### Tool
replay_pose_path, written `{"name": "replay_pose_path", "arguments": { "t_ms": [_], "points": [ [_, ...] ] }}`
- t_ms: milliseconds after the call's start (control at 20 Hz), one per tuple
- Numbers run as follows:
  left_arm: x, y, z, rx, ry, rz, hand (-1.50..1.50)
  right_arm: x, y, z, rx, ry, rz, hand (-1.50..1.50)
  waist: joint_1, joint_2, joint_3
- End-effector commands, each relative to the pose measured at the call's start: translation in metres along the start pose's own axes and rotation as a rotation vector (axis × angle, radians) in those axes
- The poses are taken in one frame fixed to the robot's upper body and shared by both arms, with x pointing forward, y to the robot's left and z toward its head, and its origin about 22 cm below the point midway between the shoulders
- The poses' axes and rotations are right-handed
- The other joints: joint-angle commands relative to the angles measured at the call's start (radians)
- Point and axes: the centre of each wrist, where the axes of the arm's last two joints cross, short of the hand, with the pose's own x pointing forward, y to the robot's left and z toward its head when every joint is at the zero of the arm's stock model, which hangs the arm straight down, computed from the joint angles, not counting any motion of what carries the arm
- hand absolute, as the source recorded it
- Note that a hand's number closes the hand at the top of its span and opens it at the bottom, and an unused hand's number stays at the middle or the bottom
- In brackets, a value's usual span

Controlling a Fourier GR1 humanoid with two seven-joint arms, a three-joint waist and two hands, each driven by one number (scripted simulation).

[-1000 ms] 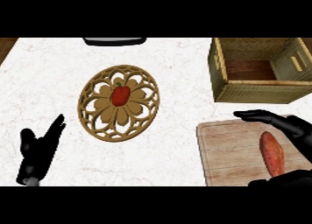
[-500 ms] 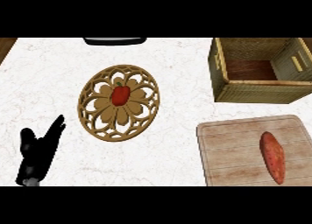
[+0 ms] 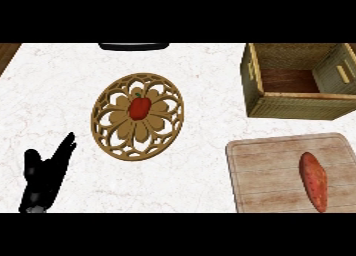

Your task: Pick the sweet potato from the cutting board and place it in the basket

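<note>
Sweet potato (image 3: 314, 181) lies lengthwise on the board (image 3: 269, 172), toward the board's right side, long axis running roughly near-to-far w/ a slight tilt, untouched. Basket (image 3: 299, 106) sits just beyond the board's far edge, open top, nothing seen inside, slotted handle holes on its right wall. Left of the board, well apart: a carved wooden trivet (image 3: 138, 116) w/ a small red pepper-like thing (image 3: 140, 107) at its centre — not part of the job. Left hand (image 3: 44, 175) rests far left of the board, fingers straight and up, holding nothing. Right hand isn't in view, so nothing to say on its fingers. Judgement: the pick hasn't begun; step in hand is the reach. To do it well, the right hand should prob. come in from the board's near-right side, fingers spread wide, and descend over the potato's thick middle, thumb on one long flank and fingers on the other — across the narrow width, not end to end. The ends taper, so a grab there could slip or roll it. Lift straight off the board before travelling, clear the basket's near wall, then lower inside before letting go. Dark object (image 3: 134, 46) at the counter's far edge, beyond the trivet, is cut off; can't tell what it is.
</note>
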Motion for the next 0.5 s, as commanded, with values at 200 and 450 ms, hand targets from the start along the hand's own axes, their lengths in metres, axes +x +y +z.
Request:
{"name": "replay_pose_path", "arguments": {
  "t_ms": [200,450],
  "points": [
    [-0.015,-0.013,0.011,-0.042,0.123,0.026,0.00,-0.024,-0.007,0.016,0.084,0.030,0.023,-1.50,0.015,0.009,-0.005],
    [-0.029,-0.018,0.009,-0.046,0.133,0.014,0.00,-0.025,0.021,-0.001,0.083,-0.001,0.003,-1.50,0.011,0.008,-0.007]
  ]
}}
